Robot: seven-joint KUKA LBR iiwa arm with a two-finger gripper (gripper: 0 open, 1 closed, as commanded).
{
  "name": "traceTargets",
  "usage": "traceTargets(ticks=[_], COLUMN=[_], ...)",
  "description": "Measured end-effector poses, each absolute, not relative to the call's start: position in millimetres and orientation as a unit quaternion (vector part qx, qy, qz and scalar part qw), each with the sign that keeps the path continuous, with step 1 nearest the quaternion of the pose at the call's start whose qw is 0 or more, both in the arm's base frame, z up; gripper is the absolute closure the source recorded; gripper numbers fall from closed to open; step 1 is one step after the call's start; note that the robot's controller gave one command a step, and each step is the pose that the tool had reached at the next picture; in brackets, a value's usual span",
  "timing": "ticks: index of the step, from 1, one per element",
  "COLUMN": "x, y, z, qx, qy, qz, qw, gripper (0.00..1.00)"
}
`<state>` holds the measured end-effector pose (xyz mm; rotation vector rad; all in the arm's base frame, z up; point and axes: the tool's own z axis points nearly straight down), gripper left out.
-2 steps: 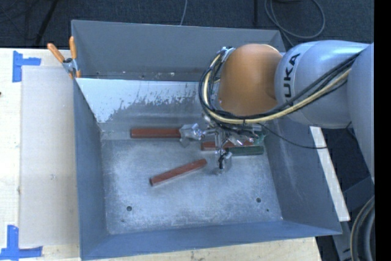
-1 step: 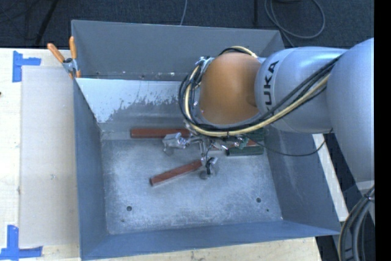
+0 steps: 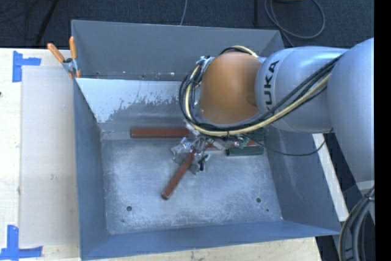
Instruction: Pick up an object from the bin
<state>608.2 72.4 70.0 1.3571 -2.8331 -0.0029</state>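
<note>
My gripper (image 3: 193, 154) is low in the middle of the bin, below the orange cover on the wrist. It sits right at the upper end of a reddish-brown stick (image 3: 176, 180), which slants down and to the left across the bin floor. That upper end disappears among the gripper's metal parts. A second reddish-brown stick (image 3: 157, 132) lies level just behind, along the foot of the bin's back wall, and its right end runs under the wrist.
The arm and its cables cover the right back part of the bin. A dark greenish piece (image 3: 245, 148) shows under the wrist to the right of the gripper; I cannot tell what it is.
</note>
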Motion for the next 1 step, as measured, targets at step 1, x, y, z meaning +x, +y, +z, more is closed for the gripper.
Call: traceTargets(ticks=[1], x=[585.2], y=[82.4], z=[264.0], qx=[0.612], qy=[-0.791], qz=[0.001], qw=[-0.003], gripper=[1.00])
